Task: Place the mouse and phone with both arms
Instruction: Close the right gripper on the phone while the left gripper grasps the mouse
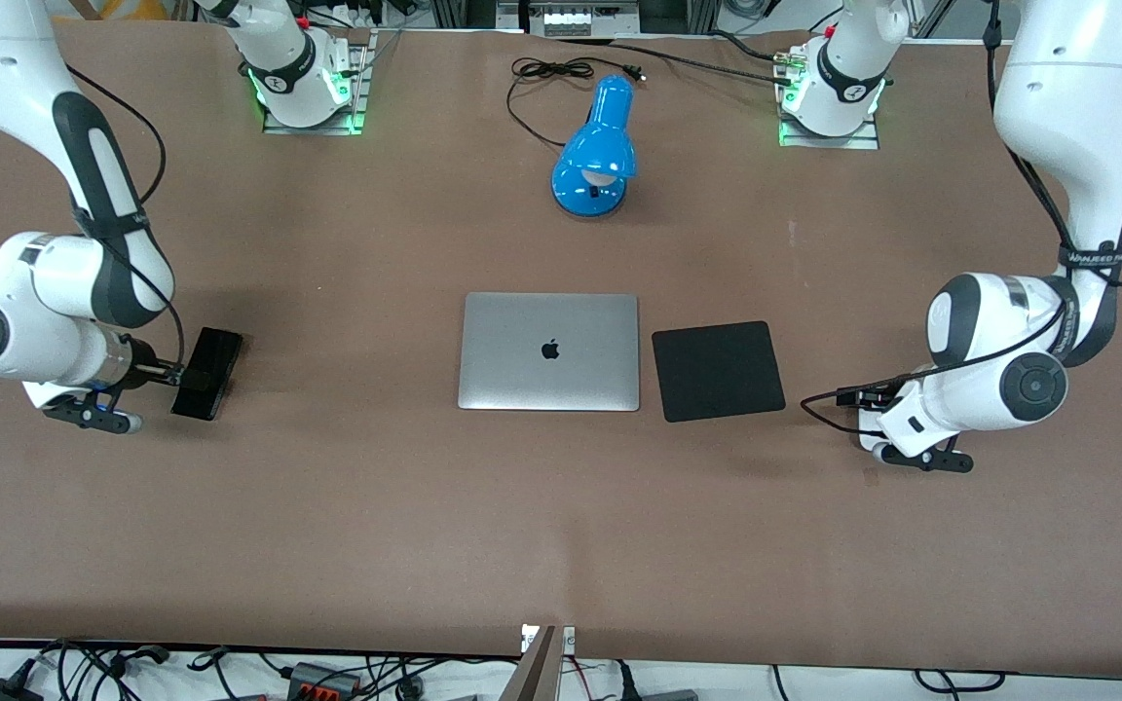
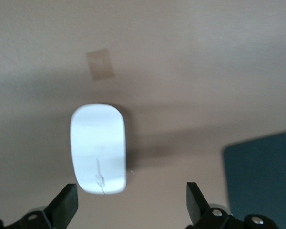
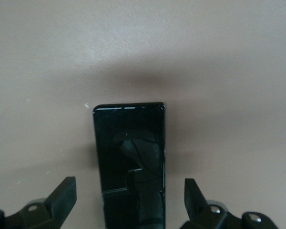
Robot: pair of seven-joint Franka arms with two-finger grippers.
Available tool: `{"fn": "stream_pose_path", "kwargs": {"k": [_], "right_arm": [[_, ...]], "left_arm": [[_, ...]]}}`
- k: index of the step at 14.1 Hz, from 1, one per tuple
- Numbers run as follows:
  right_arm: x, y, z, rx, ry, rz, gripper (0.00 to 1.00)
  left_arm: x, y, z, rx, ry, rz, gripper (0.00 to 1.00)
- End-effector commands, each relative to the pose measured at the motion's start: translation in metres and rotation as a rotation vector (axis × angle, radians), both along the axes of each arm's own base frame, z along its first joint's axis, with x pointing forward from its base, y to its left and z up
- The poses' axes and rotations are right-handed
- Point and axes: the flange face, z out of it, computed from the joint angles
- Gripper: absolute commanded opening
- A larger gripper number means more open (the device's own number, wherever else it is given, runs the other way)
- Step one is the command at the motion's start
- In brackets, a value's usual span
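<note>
The white oval mouse [image 2: 97, 148] lies on the brown table in the left wrist view. My left gripper [image 2: 132, 205] hangs open just above it, with the mouse nearer to one fingertip [image 2: 66, 204] than to the other. In the front view that gripper [image 1: 865, 397] is low over the table beside the black mat, and the arm's hand partly hides the mouse. The black phone [image 1: 207, 373] lies flat toward the right arm's end of the table. My right gripper [image 3: 129, 198] is open, with the phone [image 3: 128, 143] between its spread fingers; in the front view this gripper [image 1: 174, 375] is over the phone.
A closed silver laptop [image 1: 549, 351] lies mid-table with a square black mat [image 1: 717, 370] beside it, toward the left arm's end. A blue desk lamp [image 1: 595, 156] and its cord sit farther from the front camera. A tape mark [image 2: 100, 64] is near the mouse.
</note>
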Motion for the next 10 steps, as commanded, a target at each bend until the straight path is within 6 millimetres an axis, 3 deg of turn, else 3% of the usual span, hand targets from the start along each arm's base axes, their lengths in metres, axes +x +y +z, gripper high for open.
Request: {"fn": "stream_pose_path", "kwargs": {"k": [1,4,10], "right_arm": [[0.000,0.001,-0.018,-0.006,-0.001,0.005,1.00],[-0.014,-0.003,-0.033,-0.002,0.034,-0.006,1.00],[-0.010,-0.005,-0.047,-0.004,0.005,-0.009,1.00]], "left_arm": [[0.011,0.015,-0.008,0.007,-0.042,-0.030,1.00],[0.013,0.017,-0.023,0.009,-0.058,-0.031,1.00],[0.012,0.020,-0.039,0.016,-0.057,-0.037,1.00]]}}
